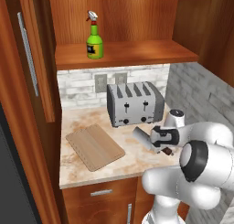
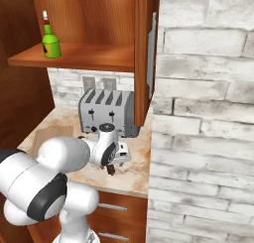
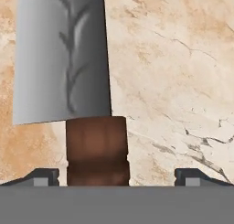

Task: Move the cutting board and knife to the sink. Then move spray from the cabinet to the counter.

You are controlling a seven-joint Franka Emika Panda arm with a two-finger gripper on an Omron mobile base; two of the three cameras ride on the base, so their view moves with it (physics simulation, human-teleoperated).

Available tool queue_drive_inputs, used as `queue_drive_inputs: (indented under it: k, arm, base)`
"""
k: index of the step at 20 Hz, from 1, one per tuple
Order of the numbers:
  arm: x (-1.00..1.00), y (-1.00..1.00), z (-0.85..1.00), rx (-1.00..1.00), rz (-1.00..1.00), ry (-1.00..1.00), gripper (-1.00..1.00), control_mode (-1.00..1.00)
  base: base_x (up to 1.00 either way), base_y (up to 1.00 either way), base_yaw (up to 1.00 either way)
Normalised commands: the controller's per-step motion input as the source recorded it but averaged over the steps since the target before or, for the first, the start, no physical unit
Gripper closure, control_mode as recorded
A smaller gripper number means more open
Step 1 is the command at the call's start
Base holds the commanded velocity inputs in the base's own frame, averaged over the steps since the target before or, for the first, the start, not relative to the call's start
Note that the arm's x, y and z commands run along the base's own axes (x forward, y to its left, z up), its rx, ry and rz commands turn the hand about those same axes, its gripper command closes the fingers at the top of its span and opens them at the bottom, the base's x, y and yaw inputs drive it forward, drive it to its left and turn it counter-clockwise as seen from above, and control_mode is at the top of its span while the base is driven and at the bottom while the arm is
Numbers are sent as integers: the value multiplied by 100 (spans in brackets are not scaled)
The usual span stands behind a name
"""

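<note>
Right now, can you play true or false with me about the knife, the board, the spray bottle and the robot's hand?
1. The spray stands on the cabinet shelf. True.
2. The cutting board lies in the sink. False: it lies flat on the counter.
3. The gripper is open, with the knife handle between its tips. True.
4. The knife lies on top of the toaster. False: it lies on the counter, in front of the toaster.

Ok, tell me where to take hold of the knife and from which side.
Grip the knife by its short brown handle, coming straight down from above. It lies flat on the counter, so the wide blade gives no purchase. The open end effector already has a fingertip on each side of the handle.
</note>
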Motion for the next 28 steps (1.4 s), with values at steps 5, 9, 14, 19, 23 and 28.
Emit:
queue_drive_inputs:
  k: [5, 9, 14, 19, 23, 28]
  arm:
    - [0, 41, -63, 0, 0, 0, 100, -100]
    - [-4, 38, -71, 0, 0, 0, 100, -100]
    - [-33, 50, -61, -2, 0, 0, 100, -100]
    - [-33, 19, -4, 0, 0, 0, 100, -100]
    - [-66, 1, 45, 11, 0, 19, 100, -100]
    - [-46, 16, 64, 5, 2, 8, 100, -100]
  base:
    - [0, 0, 0]
    - [0, 0, 0]
    - [0, 0, 0]
    - [0, 0, 0]
    - [0, 0, 0]
    - [0, 0, 0]
